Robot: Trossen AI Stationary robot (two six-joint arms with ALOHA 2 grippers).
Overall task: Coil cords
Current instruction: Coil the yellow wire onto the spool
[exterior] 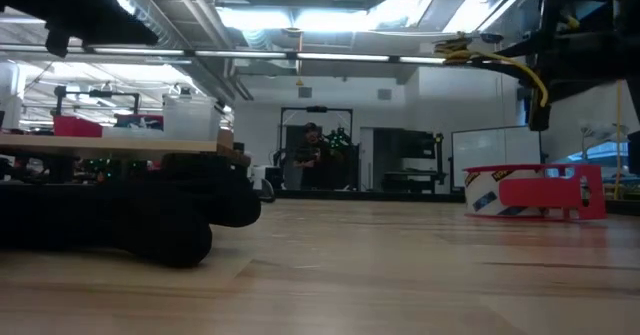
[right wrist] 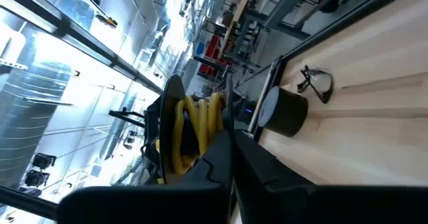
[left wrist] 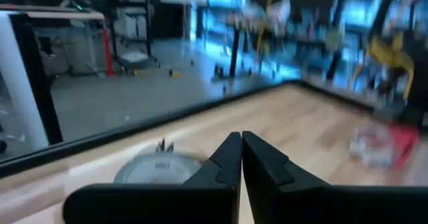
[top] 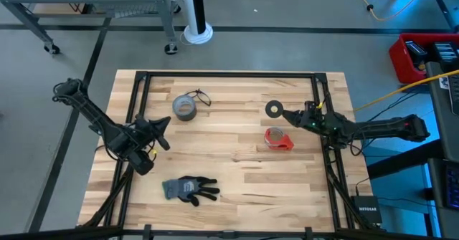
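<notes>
Foremost, the right gripper (right wrist: 231, 142) has its two dark fingers pressed together, pinching the yellow cord (right wrist: 192, 136). That cord is wound into a tight coil against a black disc-shaped part. From above, the coil reads as a black ring at the fingertips, lying across the table from the grey tape roll (top: 184, 107) on its right-arm side. At table height, yellow loops show high above the wood, so the coil appears lifted clear of the surface.

The left gripper (left wrist: 241, 145) also has its fingers together and holds nothing. It hovers on the near side of the grey tape roll, tips aimed towards it and not touching.

The black cord (top: 201, 97) lies loose on the wooden table (top: 237, 172), a thin tangle just beside the grey tape roll on its far right side. Whether the two touch cannot be told.

A red tape dispenser (top: 278, 139) sits well to the right of the grey tape roll and slightly nearer the front edge, below the raised coil. A dark work glove (top: 189, 188) lies flat well in front of the grey tape roll, near the table's front edge.
</notes>
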